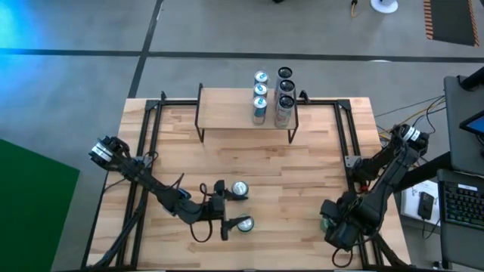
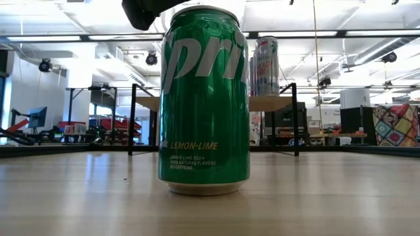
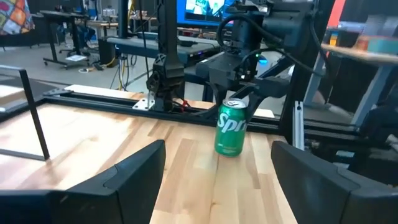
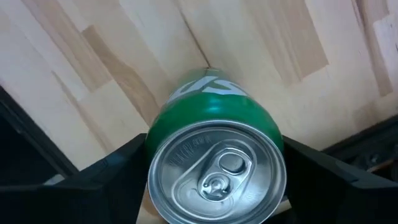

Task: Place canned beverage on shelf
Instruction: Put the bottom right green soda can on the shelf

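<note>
A green lemon-lime aluminium can stands upright, pull-tab up, on the pale wooden tabletop near its front right corner, well away from the small plank-topped shelf on black legs. The right gripper straddles it, fingers on either side of its body; I cannot tell if they squeeze. Bare tabletop lies between can and shelf. The left gripper hangs open mid-table.

Wooden table: shelf at 12 o'clock bearing six cans; two cans at 6 o'clock; green can at 4 o'clock.
</note>
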`<move>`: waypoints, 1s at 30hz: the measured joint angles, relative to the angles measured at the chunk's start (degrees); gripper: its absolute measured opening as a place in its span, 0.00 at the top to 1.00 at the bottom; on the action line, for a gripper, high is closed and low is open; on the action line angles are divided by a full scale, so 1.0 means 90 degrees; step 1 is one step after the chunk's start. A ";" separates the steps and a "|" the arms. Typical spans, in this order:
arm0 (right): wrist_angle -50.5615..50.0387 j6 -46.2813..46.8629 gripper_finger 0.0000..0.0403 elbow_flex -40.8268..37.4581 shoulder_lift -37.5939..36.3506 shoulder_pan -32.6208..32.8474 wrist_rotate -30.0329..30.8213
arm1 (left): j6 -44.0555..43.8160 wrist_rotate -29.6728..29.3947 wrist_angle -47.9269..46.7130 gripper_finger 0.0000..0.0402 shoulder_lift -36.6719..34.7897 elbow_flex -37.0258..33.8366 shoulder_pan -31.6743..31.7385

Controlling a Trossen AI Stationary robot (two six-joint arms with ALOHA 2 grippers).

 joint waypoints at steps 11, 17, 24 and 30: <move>-0.0310 -0.1127 0.26 0.0631 0.0013 -0.0526 0.0515 | 0.0085 0.1073 0.0030 0.31 -0.0001 0.0005 0.0715; -0.0335 -0.2033 0.26 0.0966 0.0011 -0.1004 0.0737 | 0.0435 0.1442 0.0199 0.31 -0.0001 0.0005 0.1055; -0.0365 -0.3260 0.26 0.1356 0.0011 -0.1856 0.1013 | 0.0415 0.2206 0.0172 0.31 0.0004 0.0005 0.1448; -0.0362 -0.4352 0.26 0.1604 0.0011 -0.2603 0.1064 | 0.0413 0.2790 0.0048 0.31 0.0004 0.0007 0.1800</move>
